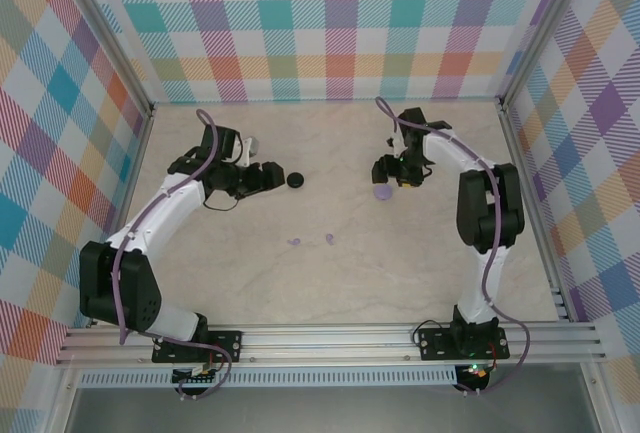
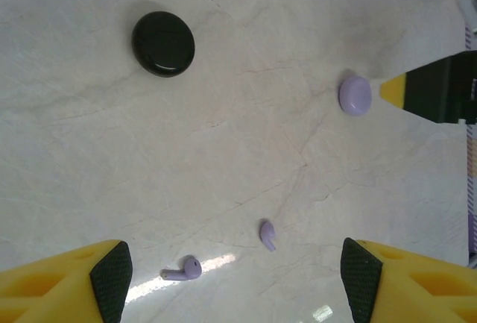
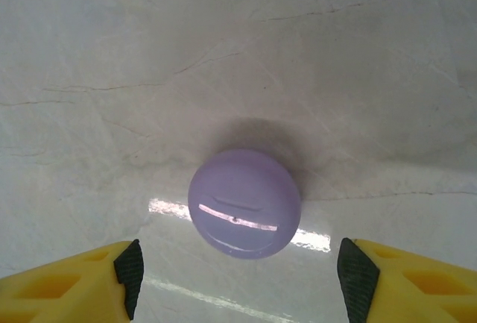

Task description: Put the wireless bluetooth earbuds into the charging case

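Earbuds (image 2: 267, 234) were the business of the moment, and none had yet been seated in a case. Taken from the biggest down: the pale marbled table (image 1: 400, 283) carried the small pieces across its middle stretch.

The left arm (image 1: 150, 223) was reached forward and inward. Its left tool (image 2: 235, 278) was spread wide above the surface, with nothing gripped. Both buds and both cases were framed from the left wrist, a placing judged fit for choosing a target.

The right tool (image 3: 238, 274) was likewise spread wide and empty. It was hung directly over the lilac charging case (image 3: 244, 204), which was centred between the fingers. That line-up was judged to be for pinning or lifting the case. The case was seen shut, a faint line caught by the light on its top, so opening was judged to be needed first.

The black case (image 2: 163, 43), also shut, was set just ahead of the left tool in the top view, well apart from the lilac one.

Smallest of all, the two lilac buds were left lying near each other on the table, nearer the arm bases than either case. One was laid on its side, untouched.
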Robot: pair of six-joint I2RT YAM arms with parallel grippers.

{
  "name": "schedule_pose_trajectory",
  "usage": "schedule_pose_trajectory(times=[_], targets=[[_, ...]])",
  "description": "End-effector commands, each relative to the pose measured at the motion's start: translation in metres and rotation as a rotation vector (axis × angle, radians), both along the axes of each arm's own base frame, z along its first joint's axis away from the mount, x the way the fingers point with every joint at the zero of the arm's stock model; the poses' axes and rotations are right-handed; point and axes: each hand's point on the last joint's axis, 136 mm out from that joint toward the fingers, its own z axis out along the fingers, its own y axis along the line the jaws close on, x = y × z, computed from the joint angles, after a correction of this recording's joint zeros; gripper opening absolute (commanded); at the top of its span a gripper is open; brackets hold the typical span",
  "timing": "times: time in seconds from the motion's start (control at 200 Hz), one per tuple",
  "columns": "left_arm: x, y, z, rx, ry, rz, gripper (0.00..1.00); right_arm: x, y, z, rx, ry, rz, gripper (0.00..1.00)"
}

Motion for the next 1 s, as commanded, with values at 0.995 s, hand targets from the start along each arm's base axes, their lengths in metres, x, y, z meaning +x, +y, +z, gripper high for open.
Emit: schedule_pose_trajectory(times=[0.995], targets=[[-0.015,-0.009,0.003,-0.036,0.017,-0.026,0.75,-0.002,0.014,-0.038,-0.19,0.126,0.048,0.69]])
